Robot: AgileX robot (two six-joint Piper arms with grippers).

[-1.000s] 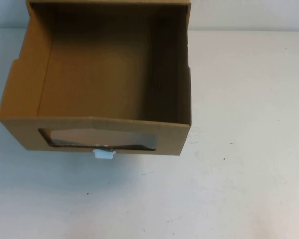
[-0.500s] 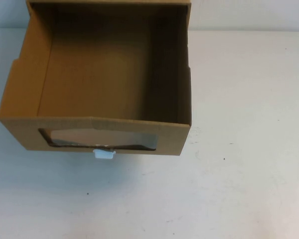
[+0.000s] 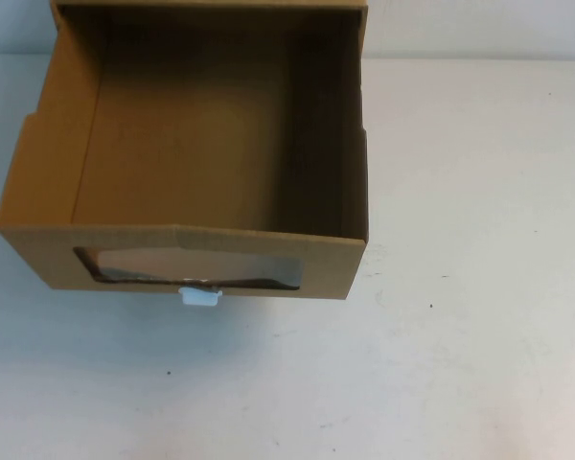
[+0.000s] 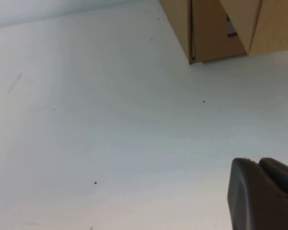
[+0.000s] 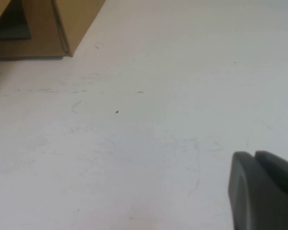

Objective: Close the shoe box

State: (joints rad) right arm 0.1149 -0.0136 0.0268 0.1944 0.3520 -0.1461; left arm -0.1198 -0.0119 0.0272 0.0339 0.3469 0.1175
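The shoe box point(image 3: 38, 182) is a brown cardboard drawer pulled far out towards me, open on top and empty inside. Its front has a wide clear window point(image 3: 172, 264) and a small white tab point(image 3: 199, 296) below it. A corner of the box shows in the left wrist view point(image 4: 211, 33) and in the right wrist view point(image 5: 48, 28). My left gripper point(image 4: 257, 162) is shut and empty, over bare table well short of the box. My right gripper point(image 5: 254, 154) is shut and empty, over bare table on the box's right. Neither gripper shows in the high view.
The white table point(image 3: 479, 240) spreads to the right of the box and in front of it. The box's outer sleeve point(image 3: 362, 19) shows at the far edge of the high view, against the back wall.
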